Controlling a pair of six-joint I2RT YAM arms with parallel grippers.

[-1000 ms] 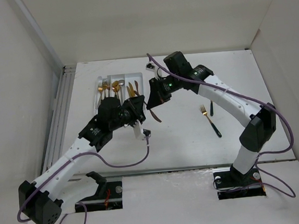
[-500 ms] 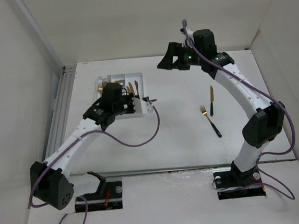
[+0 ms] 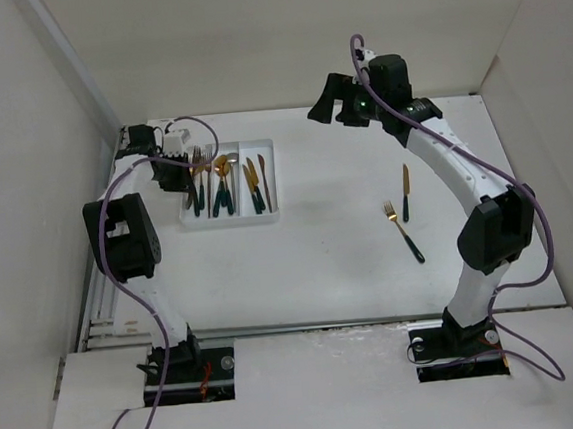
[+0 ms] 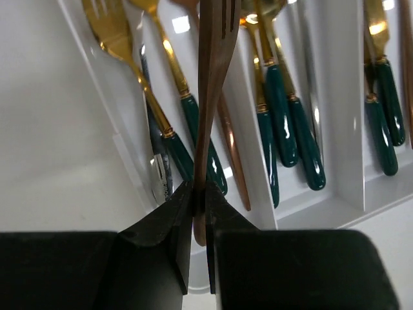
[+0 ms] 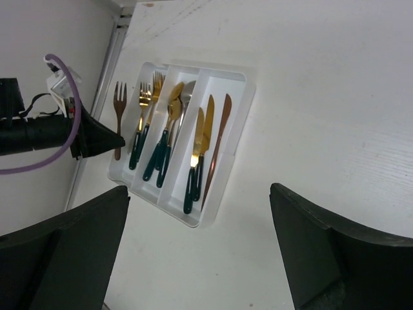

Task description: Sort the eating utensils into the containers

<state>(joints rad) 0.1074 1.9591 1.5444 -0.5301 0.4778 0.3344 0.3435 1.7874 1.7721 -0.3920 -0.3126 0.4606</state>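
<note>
The white three-part tray (image 3: 271,214) lies at the table's back left, holding forks (image 3: 199,178), spoons (image 3: 225,174) and knives (image 3: 254,183). My left gripper (image 3: 179,176) hovers at the tray's left side, shut on the handle of a copper fork (image 4: 213,77) that points out over the fork compartment. In the right wrist view, that copper fork (image 5: 119,113) hangs by the tray rim (image 5: 244,103). My right gripper (image 3: 319,109) is raised at the back centre, open and empty (image 5: 200,258). A green-handled fork (image 3: 405,232) and knife (image 3: 405,192) lie on the table at the right.
A metal rail (image 3: 115,224) runs along the table's left edge, close to the folded left arm (image 3: 123,239). White walls enclose the back and both sides. A purple cable (image 3: 193,122) loops above the tray.
My left arm has swung from the tray's near right corner to its left side. My right gripper has opened and lifted away from the tray to the back.
</note>
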